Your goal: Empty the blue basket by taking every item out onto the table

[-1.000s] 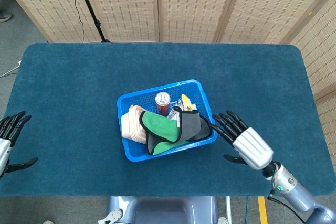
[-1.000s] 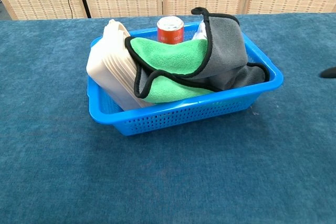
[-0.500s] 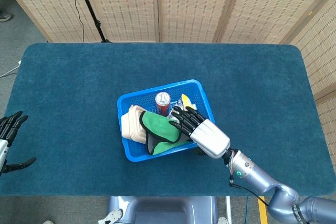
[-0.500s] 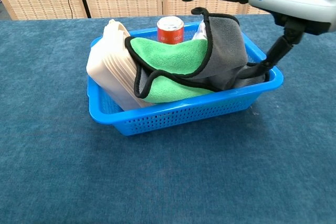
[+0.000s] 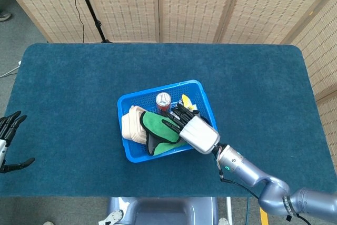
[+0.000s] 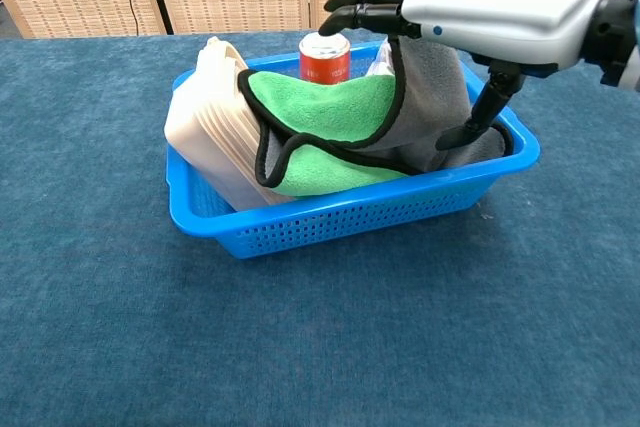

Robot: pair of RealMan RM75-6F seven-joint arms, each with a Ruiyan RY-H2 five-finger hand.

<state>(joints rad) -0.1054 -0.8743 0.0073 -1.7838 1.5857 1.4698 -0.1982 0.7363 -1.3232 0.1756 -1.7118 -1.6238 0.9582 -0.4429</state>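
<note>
The blue basket [image 5: 158,89] [image 6: 350,222] stands mid-table. It holds a red can [image 5: 162,100] [image 6: 324,55] upright at the back, a green cloth [image 5: 155,125] [image 6: 320,127] edged in black, a grey cloth [image 6: 435,107], a beige ribbed item [image 5: 130,125] [image 6: 205,137] on the left and a yellow packet [image 5: 186,100]. My right hand [image 5: 192,129] [image 6: 480,2] hovers over the basket's right half, fingers [image 6: 365,7] stretched toward the can and thumb hanging down beside the grey cloth; it holds nothing. My left hand [image 5: 6,140] sits at the table's left edge, fingers apart and empty.
The dark blue table [image 5: 253,88] spreads wide on every side of the basket. Wicker screens [image 5: 158,3] stand behind the far edge, with a black stand pole [image 5: 89,3] at the back left.
My right hand has swung from the table right of the basket to above its contents, its fingers now reaching almost over the can. The left hand stayed in place.
</note>
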